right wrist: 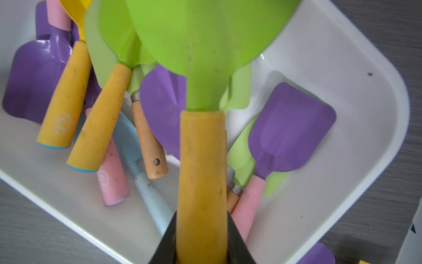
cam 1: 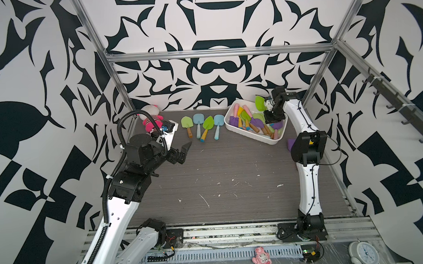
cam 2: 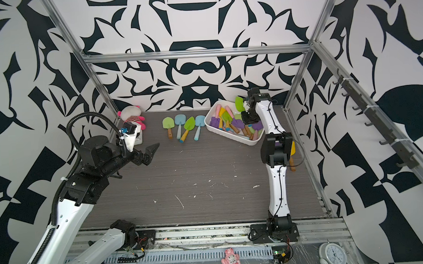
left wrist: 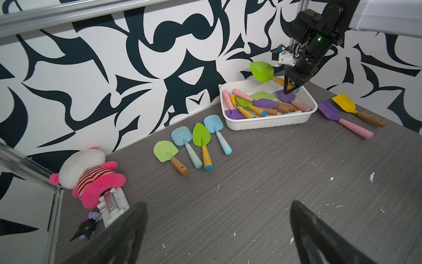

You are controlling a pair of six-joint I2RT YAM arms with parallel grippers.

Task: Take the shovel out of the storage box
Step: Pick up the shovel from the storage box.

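Note:
The white storage box (cam 1: pixel 251 135) (cam 2: pixel 230 136) (left wrist: pixel 269 123) (right wrist: pixel 356 75) stands at the back right and holds several coloured shovels. My right gripper (left wrist: pixel 289 89) (right wrist: pixel 202 220) hangs over the box, shut on the yellow handle of a green-bladed shovel (cam 1: pixel 260 103) (cam 2: pixel 239 104) (left wrist: pixel 262 71) (right wrist: pixel 202 169). That shovel is lifted clear of the pile, with its blade sticking out above the box's far rim. My left gripper (cam 1: pixel 185 153) (cam 2: pixel 150 154) (left wrist: pixel 218 203) is open over bare table at the left, with nothing between its fingers.
Several shovels (cam 1: pixel 203 125) (left wrist: pixel 191 146) lie in a row on the table left of the box. A purple shovel (left wrist: pixel 340 117) and a yellow one (left wrist: pixel 356 109) lie to its right. A pink plush toy (cam 1: pixel 151 119) (left wrist: pixel 89 176) lies in the back left corner beside a metal frame post (cam 1: pixel 120 92).

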